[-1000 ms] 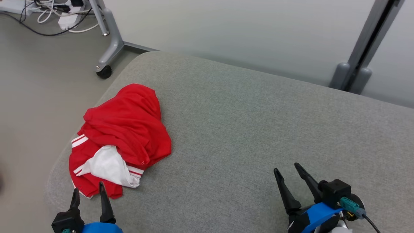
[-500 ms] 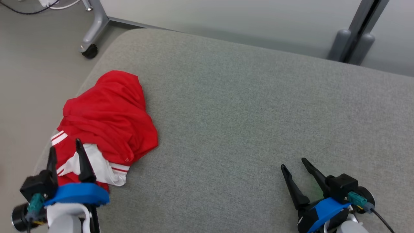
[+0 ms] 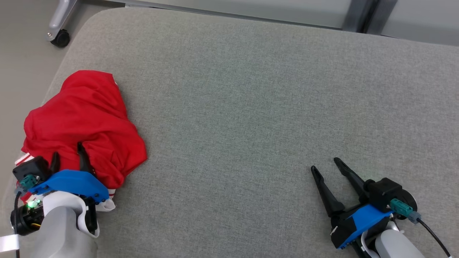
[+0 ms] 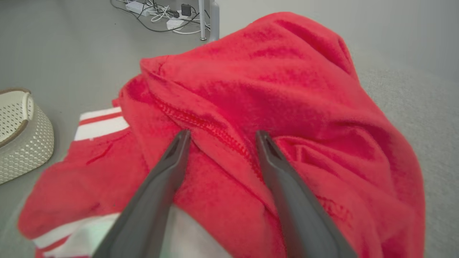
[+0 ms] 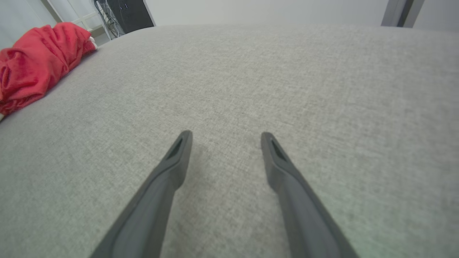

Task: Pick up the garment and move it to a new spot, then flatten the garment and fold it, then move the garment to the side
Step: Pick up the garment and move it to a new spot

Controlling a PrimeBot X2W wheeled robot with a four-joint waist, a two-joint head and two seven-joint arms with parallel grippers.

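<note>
Left gripper (image 3: 67, 152) is over the near part of the red garment (image 3: 82, 114), with its fingers spread apart and nothing pinched. On my left wrist camera both tips lie over the cloth with a stitched seam running slantwise between them. I can't tell whether they are pressing in. The garment is a crumpled heap. Most of the red bulk is ahead of the tips, and the white-striped trim and a white patch sit back under the fingers, towards the wrist. It all lies at the left end of the grey cushion (image 3: 251, 107).

Right gripper (image 3: 325, 163) has its fingers wide apart too, low over bare cushion and holding nothing. From there the garment is well away, ahead and to the left. A white mesh basket (image 4: 21, 143) stands on the floor left of the left gripper.
</note>
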